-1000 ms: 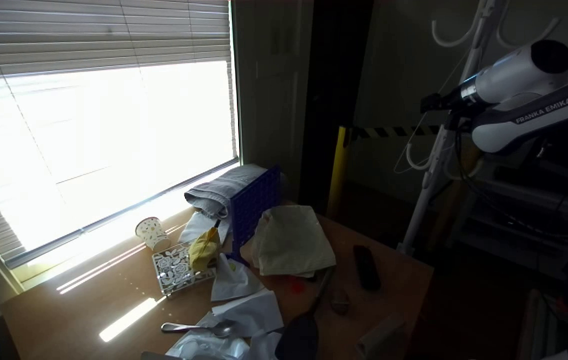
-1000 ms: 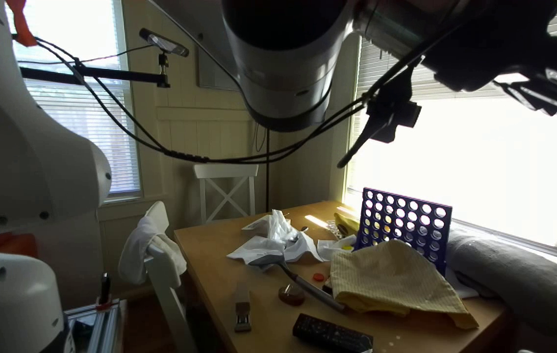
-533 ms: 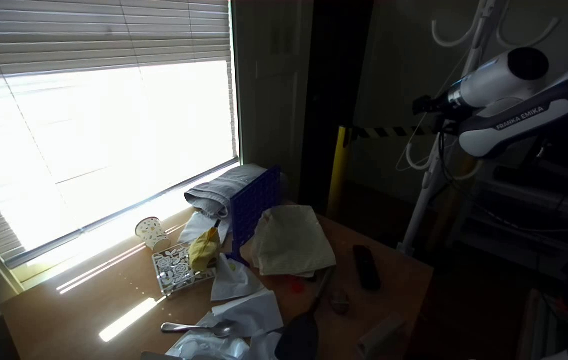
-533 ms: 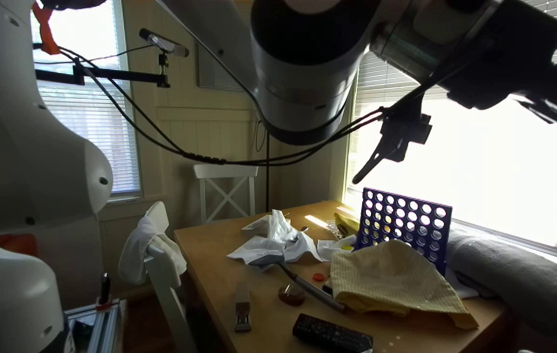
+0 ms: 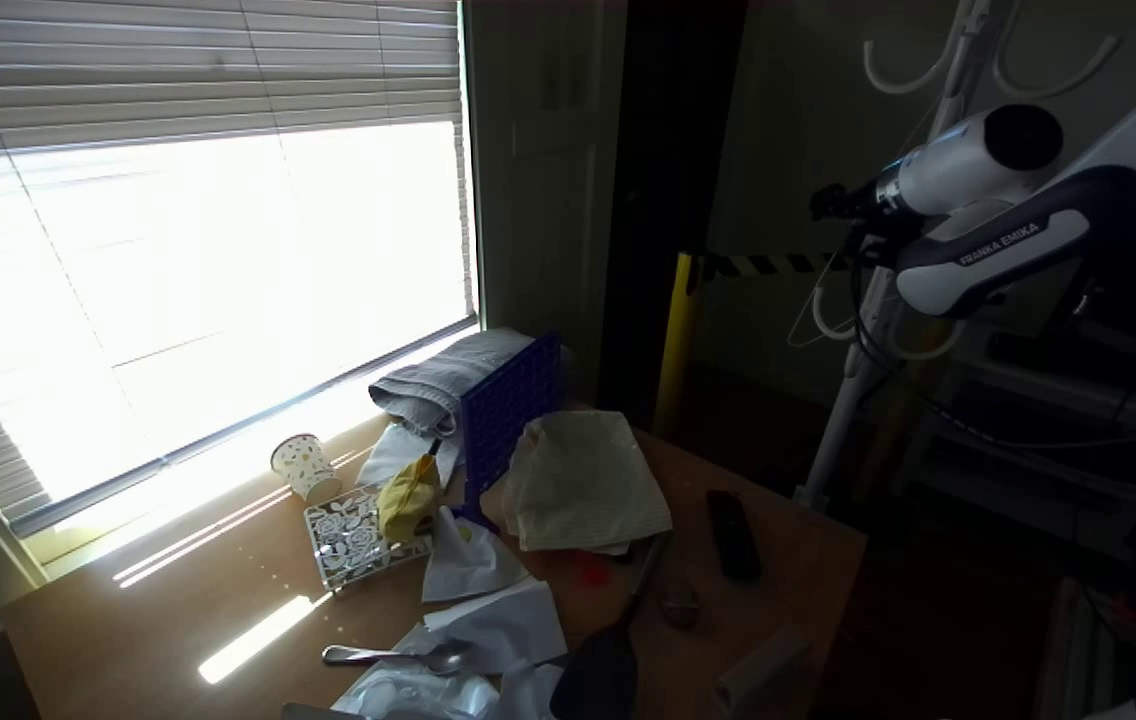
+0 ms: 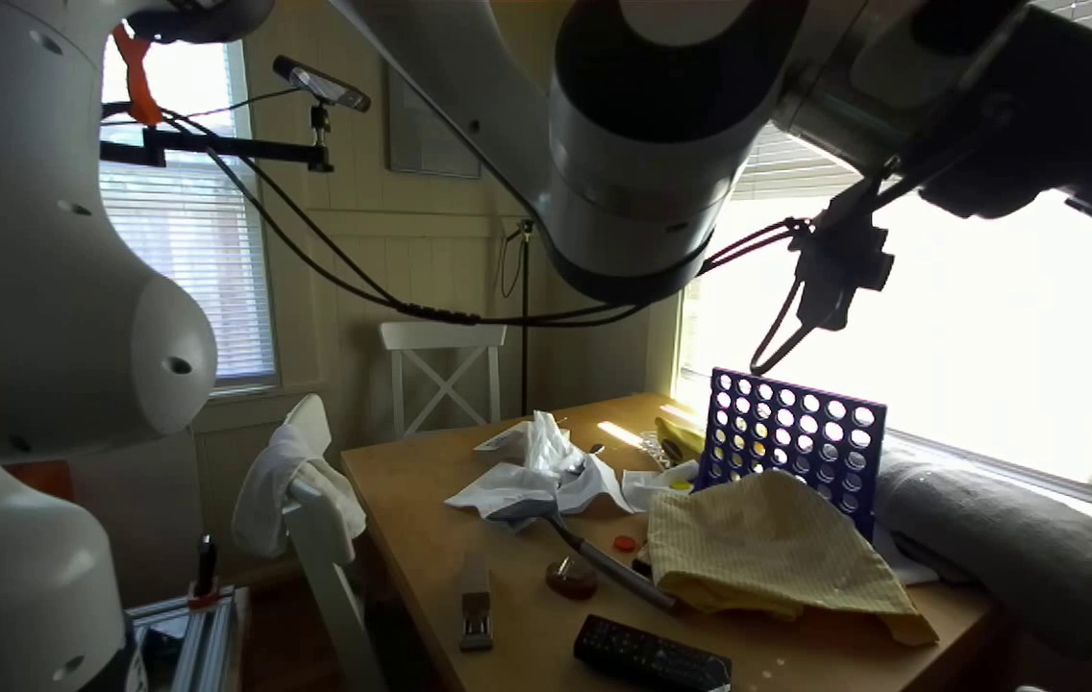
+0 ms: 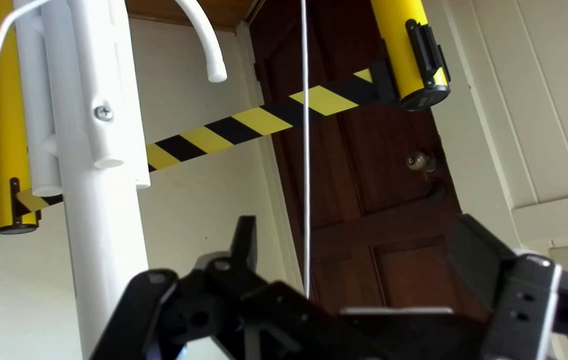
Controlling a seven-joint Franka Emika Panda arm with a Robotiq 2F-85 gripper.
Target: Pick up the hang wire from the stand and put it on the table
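Observation:
The white stand [image 5: 833, 440] rises beyond the table's corner in an exterior view, with curved hooks; its pole [image 7: 106, 240] fills the left of the wrist view. The thin white hang wire [image 5: 791, 335] hangs in a loop beside a lower hook. In the wrist view the wire [image 7: 306, 150] runs down between my fingers, nearer the left one, touching neither visibly. My gripper [image 7: 359, 242] is open. In an exterior view the gripper [image 5: 828, 203] is a small dark shape in front of the stand. The brown wooden table [image 5: 158, 630] also shows in an exterior view [image 6: 421, 538].
The table holds a cream cloth [image 5: 583, 485], a blue grid board [image 5: 513, 420], a remote [image 5: 733, 535], a spatula [image 5: 598, 670], papers [image 5: 503, 625] and a paper cup [image 5: 306, 468]. A yellow post [image 5: 678, 340] with striped tape [image 7: 244, 125] stands near the stand.
In an exterior view my arm and gripper have moved left, with the forearm a little lower. In an exterior view the arm has shifted right and down. Objects on the table have not moved.

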